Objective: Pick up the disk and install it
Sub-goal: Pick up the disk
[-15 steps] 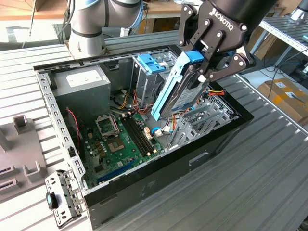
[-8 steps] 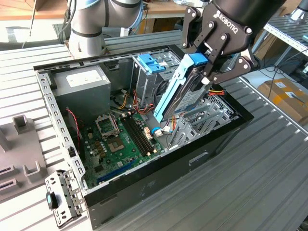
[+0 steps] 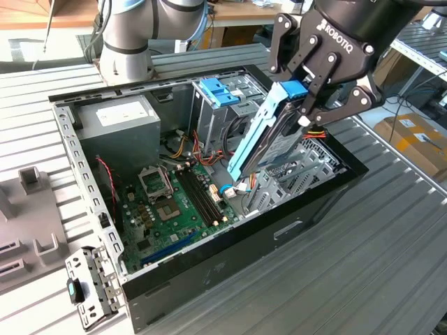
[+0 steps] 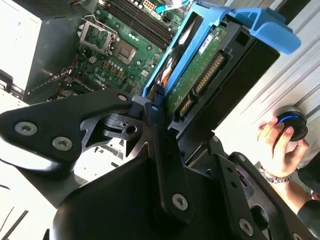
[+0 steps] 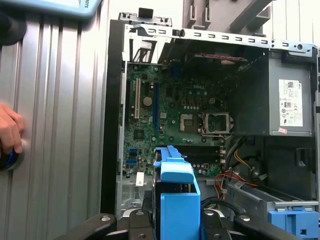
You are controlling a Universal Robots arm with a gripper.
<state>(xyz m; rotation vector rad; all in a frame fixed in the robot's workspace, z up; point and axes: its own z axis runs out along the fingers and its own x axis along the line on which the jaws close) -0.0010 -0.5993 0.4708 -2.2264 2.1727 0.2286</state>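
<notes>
**Nearest item.** One pincer [image 3: 308, 98], black, with two fingers, closed on the disk [image 3: 269, 136] and gripping it across its flat faces at the upper end. In both wrist views the pincer [image 4: 195, 95] [image 5: 177, 220] has a finger on either side of the disk [image 4: 200, 65] [image 5: 175, 200].

**Remaining items, by size.**
1. One desk [image 3: 363, 279], ribbed grey metal, carrying everything else.
2. One computer case [image 3: 209, 265], black, lying on its side with the interior open upward.
3. One robot arm base [image 3: 129, 35], grey, standing beyond the case.
4. One motherboard [image 3: 174, 202], green, on the case floor, with one uncovered processor socket [image 3: 155, 183].
5. One power supply [image 3: 115, 122], a grey box with a white label, in the case corner at the exterior view's left.
6. One disk, as above: dark body with bright blue rails. It is held steeply tilted over the end of the case at the exterior view's right, upper end in the pincer, lower end down among the cables near the drive cage. Whether the lower end touches anything cannot be told.
7. One paler blue tray [image 3: 220, 91] on top of the drive cage, just beside the disk.
8. One loose metal bracket [image 3: 91, 289] on the desk by the case corner.
9. One person's hand [image 4: 280, 145] on the desk outside the case, resting on one round black knob [image 4: 292, 122] with a blue ring.
</notes>
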